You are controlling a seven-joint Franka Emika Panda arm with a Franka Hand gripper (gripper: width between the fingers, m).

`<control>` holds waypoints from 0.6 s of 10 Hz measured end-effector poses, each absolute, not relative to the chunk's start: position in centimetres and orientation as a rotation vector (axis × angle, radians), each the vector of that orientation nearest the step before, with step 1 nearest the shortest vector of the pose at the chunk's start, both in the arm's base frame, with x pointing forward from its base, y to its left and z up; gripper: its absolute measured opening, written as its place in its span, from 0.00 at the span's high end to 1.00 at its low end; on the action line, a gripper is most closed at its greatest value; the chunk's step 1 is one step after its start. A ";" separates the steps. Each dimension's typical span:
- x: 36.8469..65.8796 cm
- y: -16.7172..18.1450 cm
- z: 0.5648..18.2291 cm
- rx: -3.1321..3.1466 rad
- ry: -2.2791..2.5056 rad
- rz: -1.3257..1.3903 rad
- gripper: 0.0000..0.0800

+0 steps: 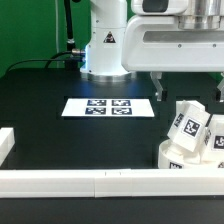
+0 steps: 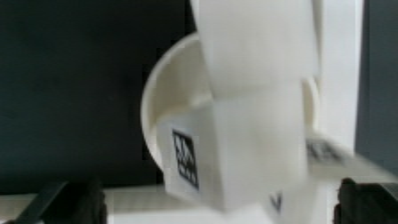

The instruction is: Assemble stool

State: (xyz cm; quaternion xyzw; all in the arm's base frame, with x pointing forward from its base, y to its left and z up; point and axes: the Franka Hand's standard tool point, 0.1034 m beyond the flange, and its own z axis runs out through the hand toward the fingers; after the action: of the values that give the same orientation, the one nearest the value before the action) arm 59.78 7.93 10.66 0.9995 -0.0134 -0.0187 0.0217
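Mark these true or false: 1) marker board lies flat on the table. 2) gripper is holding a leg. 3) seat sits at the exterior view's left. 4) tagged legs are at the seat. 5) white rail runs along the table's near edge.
1) True: the marker board lies flat on the black table.
2) False: the gripper hangs above the parts, nothing between its fingers.
3) False: the seat is at the exterior view's right.
4) True: tagged legs stand on or against the seat.
5) True: the white rail runs along the near edge.
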 end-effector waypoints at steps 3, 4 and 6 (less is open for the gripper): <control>59.5 8.2 10.1 3.055 0.074 -0.105 0.19; 59.5 8.1 10.1 3.055 0.073 -0.104 0.19; 59.5 8.6 10.2 3.051 0.084 -0.106 0.19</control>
State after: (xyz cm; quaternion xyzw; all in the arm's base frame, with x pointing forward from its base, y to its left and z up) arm 59.53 8.64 10.20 0.9981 0.0274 -0.0347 0.0439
